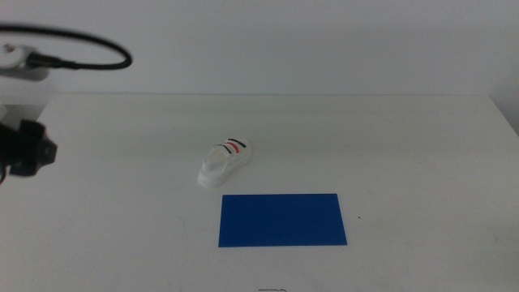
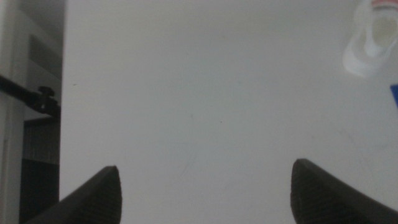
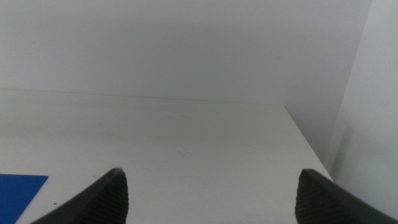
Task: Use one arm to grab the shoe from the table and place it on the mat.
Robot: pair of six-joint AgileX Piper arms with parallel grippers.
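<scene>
The small white shoe [image 1: 225, 161] with dark and red straps lies on the white table [image 1: 389, 146] near the middle, just behind the left end of the blue mat [image 1: 282, 219]. The left arm [image 1: 24, 150] hangs above the table's left edge, far left of the shoe. Its gripper [image 2: 205, 186] is open and empty over bare table; the left wrist view catches the shoe [image 2: 370, 40] and a sliver of the mat [image 2: 394, 93] at its edge. The right gripper [image 3: 211, 193] is open and empty, out of the middle view; its wrist view shows a corner of the mat [image 3: 18, 193].
A black cable [image 1: 81, 45] loops over the left arm. Past the table's left edge there is dark framework [image 2: 31, 99]. The table's far edge meets a pale wall [image 1: 284, 40].
</scene>
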